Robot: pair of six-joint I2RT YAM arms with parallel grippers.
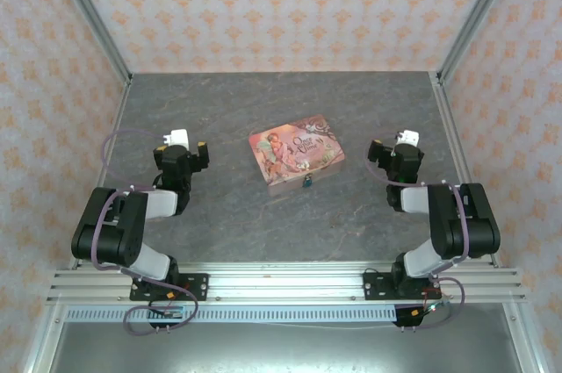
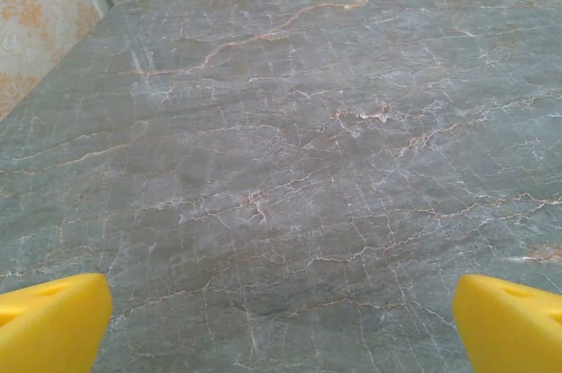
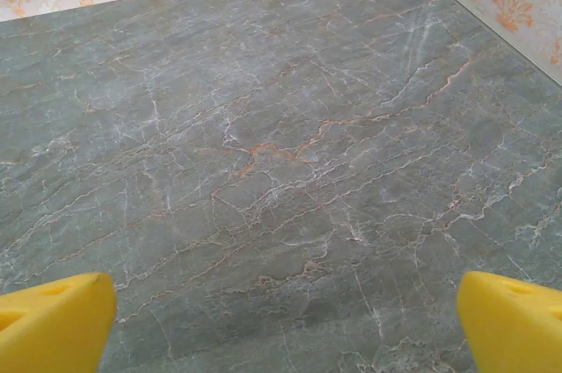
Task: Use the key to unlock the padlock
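Observation:
The tiny blue-teal padlock [image 1: 308, 182] hangs at the front edge of the pink illustrated box [image 1: 296, 150] in the middle of the table. No key can be made out at this size. My left gripper [image 1: 183, 142] rests folded back well to the left of the box, open, with its yellow fingertips [image 2: 53, 322] wide apart over bare marble. My right gripper [image 1: 400, 141] sits to the right of the box, also open, its yellow fingertips [image 3: 511, 322] spread with nothing between them.
The grey marbled table [image 1: 228, 215] is fenced by metal frame posts [image 1: 92, 17] and patterned orange walls. The table's back edge and wall show ahead in both wrist views.

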